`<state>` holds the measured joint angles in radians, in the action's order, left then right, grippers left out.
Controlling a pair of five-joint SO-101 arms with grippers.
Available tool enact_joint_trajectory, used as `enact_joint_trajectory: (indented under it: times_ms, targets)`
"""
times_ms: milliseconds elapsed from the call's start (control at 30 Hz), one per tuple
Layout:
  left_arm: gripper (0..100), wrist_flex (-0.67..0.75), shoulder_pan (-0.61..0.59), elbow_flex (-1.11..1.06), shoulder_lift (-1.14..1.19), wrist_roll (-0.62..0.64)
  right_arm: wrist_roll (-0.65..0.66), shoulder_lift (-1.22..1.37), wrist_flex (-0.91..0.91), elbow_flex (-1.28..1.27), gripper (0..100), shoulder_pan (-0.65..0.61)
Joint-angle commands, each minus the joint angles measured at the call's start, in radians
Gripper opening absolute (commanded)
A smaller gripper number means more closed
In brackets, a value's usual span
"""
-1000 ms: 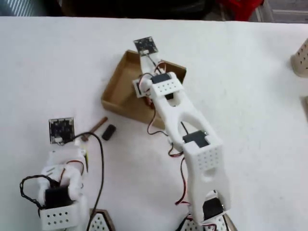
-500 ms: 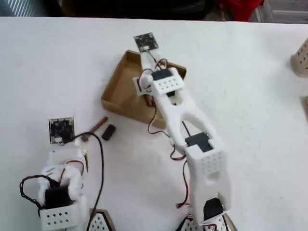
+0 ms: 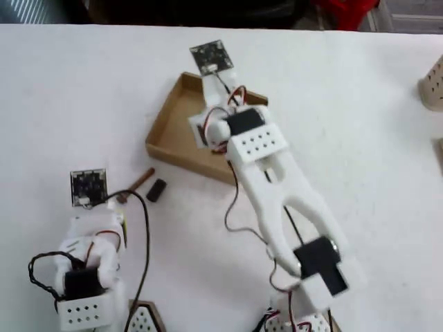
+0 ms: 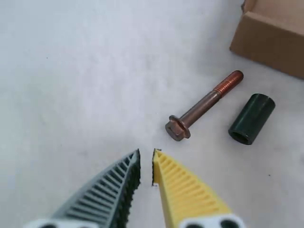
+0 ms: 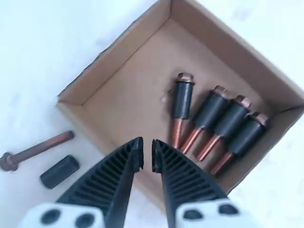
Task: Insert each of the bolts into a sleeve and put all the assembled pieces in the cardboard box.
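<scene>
A loose copper bolt (image 3: 142, 179) and a black sleeve (image 3: 157, 189) lie side by side on the white table, just left of the cardboard box (image 3: 178, 119). In the left wrist view, the bolt (image 4: 204, 105) and sleeve (image 4: 252, 118) lie apart from each other, a short way beyond my left gripper (image 4: 146, 167), which is shut and empty. My right gripper (image 5: 147, 156) hangs shut and empty above the box's near wall (image 5: 111, 133). Several bolts with sleeves on them (image 5: 216, 121) lie in a row inside the box. The loose bolt (image 5: 37, 150) and sleeve (image 5: 59, 171) lie outside that wall.
The right arm (image 3: 277, 187) stretches diagonally from the table's front edge to the box. The left arm (image 3: 86, 266) sits folded at the front left with a black cable (image 3: 144, 235) looping beside it. A pale perforated object (image 3: 432, 83) stands at the far right edge.
The right arm has risen above the box, its wrist drawing back toward the front right. The left arm, bolt and sleeve have not moved.
</scene>
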<state>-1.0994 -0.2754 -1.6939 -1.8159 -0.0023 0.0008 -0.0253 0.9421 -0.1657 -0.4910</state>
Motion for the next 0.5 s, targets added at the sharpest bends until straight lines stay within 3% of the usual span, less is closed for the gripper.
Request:
enact_joint_trajectory:
  times_ms: [0, 333, 467]
  targets:
    - [8, 0.0, -0.007, 0.002, -0.007, -0.008, -0.094, -0.163, -0.038, -0.109, 1.7, -0.053]
    - [8, -0.002, -0.007, 0.002, -0.007, -0.008, -0.419, -0.263, -0.033, -0.269, 1.7, -0.225]
    - [8, -0.003, -0.007, 0.002, -0.007, -0.008, -0.473, -0.262, -0.036, -0.29, 1.7, -0.262]
